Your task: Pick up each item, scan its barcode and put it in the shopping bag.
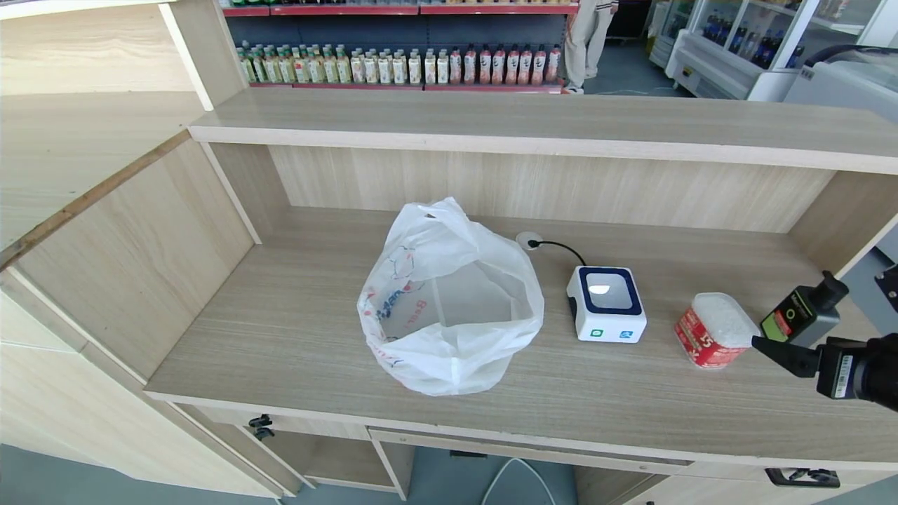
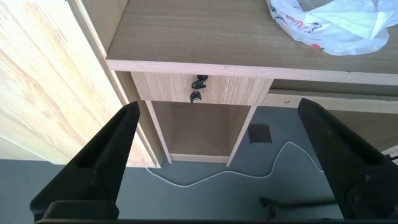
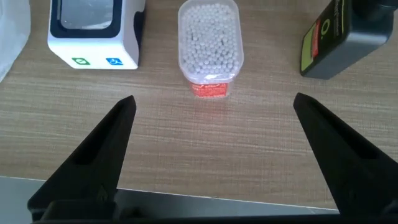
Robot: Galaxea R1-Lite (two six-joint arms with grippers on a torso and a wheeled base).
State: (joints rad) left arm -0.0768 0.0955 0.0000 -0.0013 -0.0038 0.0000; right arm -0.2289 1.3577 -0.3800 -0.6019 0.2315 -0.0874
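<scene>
A white plastic shopping bag (image 1: 449,298) stands open in the middle of the wooden counter (image 1: 295,330); one edge of the bag (image 2: 329,25) shows in the left wrist view. To its right sits a white scanner (image 1: 606,303) with a dark window, the scanner (image 3: 93,34) also in the right wrist view. Further right stand a clear tub of white beads with a red label (image 1: 714,330) (image 3: 209,46) and a dark bottle with a green label (image 1: 801,313) (image 3: 339,37). My right gripper (image 3: 211,155) is open, level with the counter's front edge, in front of the tub. My left gripper (image 2: 224,168) hangs open in front of the counter's left part.
A raised shelf (image 1: 547,126) runs along the counter's back and wooden side panels close both ends. A cable (image 1: 558,245) runs from the scanner to a hole in the top. Below the counter are a keyed drawer (image 2: 199,90) and a white cord on the floor (image 2: 217,177).
</scene>
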